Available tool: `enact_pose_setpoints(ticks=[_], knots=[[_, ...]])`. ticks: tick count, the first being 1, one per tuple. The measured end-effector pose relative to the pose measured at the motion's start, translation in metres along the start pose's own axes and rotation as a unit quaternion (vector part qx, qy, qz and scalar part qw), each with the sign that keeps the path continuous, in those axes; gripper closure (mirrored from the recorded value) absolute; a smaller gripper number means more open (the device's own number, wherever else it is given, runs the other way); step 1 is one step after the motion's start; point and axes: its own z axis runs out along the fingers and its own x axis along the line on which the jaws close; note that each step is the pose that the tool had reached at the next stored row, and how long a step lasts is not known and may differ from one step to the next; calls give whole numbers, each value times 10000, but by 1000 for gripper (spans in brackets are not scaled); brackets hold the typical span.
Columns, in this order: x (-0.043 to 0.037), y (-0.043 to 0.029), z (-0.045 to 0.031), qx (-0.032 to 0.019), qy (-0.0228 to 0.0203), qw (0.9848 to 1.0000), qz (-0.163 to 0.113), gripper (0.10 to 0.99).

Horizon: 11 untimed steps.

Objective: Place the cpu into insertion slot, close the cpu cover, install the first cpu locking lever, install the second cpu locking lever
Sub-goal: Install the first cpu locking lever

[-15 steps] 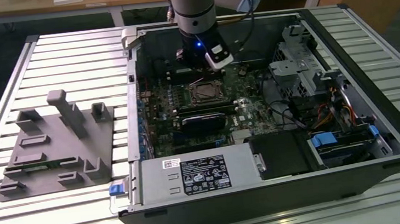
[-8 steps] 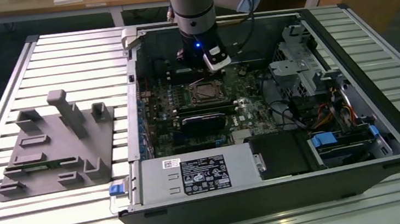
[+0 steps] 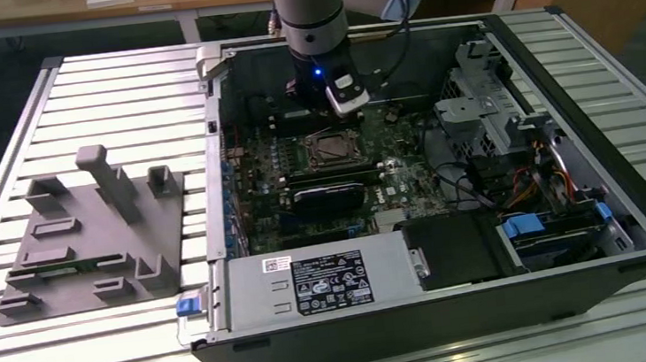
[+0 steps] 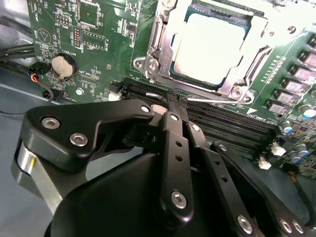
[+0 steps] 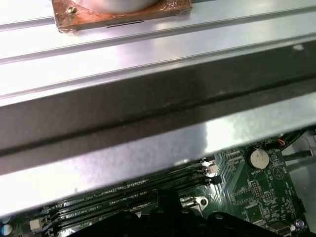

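One locking lever just ahead of clenched tool; cpu seated, cpu cover down beyond. Judgement: push lever squarely, clear of memory slots.

The arm stands upright at the upper middle of the exterior view. Its gripper points down, the black fingers pressed together at the tips.

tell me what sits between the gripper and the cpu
In the second wrist view, the black memory slots and the rim of the cpu cover lie between the gripper and the cpu.
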Motion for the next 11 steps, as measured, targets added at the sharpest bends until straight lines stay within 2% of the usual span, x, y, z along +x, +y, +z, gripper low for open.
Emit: enact_pose_setpoints(ticks=[4, 9, 11], knots=[[10, 25, 18, 39, -24, 10000, 27, 980], [17, 32, 42, 194, -99, 9998, -8, 980], [20, 34, 53, 213, -109, 9997, -13, 980]])
